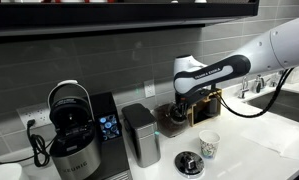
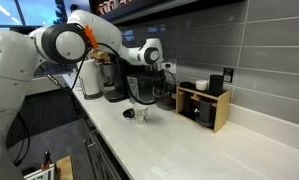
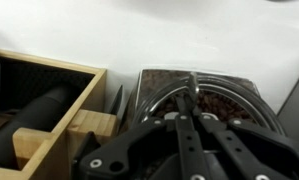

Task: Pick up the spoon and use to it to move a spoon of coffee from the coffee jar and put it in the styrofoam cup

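The spoon [image 3: 193, 92] is gripped in the closed gripper [image 3: 190, 117] over the coffee jar [image 3: 229, 100] at the counter's [image 1: 259, 138] back edge, crowded by a wooden box [image 3: 49, 100]. The styrofoam cup [image 1: 208, 145] is set in open room frontward. The spoon's bowl is hard to make out.

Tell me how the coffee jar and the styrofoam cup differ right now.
The coffee jar is clear glass showing dark coffee; the styrofoam cup is opaque white. The jar is larger than the cup. The gripper holds the spoon at the jar's mouth, while the cup stands apart, untouched. Both stand upright on the white counter.
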Motion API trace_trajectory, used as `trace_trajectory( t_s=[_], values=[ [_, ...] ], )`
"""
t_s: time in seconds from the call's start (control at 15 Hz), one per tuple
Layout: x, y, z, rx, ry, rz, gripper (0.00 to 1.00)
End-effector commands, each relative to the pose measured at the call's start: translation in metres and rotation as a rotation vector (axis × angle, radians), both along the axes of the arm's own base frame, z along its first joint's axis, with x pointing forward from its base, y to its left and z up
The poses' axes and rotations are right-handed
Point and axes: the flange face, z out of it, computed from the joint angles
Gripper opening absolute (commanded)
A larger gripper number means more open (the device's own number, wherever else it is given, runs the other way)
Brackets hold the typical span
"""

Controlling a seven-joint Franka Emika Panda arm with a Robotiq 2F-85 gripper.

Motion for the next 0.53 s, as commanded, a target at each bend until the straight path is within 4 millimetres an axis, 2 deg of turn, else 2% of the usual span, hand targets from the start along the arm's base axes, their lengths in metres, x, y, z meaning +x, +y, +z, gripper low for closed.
trace_trajectory(
  t_s=[0.0,0.47],
  values=[
    [0.002,-0.009,-0.007,0.089,0.062,-0.023,0.01],
    [0.006,-0.037,-0.002,0.264,0.093,-0.099,0.01]
  ],
)
